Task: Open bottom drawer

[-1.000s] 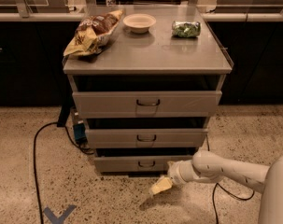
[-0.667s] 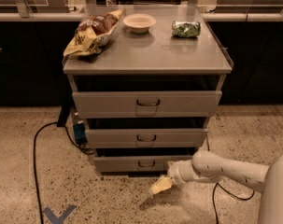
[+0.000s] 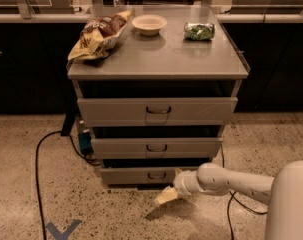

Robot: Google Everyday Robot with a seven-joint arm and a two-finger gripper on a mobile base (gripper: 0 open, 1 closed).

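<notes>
Although the arm reaches in low from the right, the bottom drawer point(image 3: 126, 176) sits pushed in beneath the two larger fronts, so I judge the whole pull is yet to do. The gripper point(image 3: 159, 201) hovers near the floor, its fingers point(image 3: 168, 194) spread wide open on nothing. The drawer's dark loop handle point(image 3: 156, 175) lies just above them and a little behind, untouched.
</notes>
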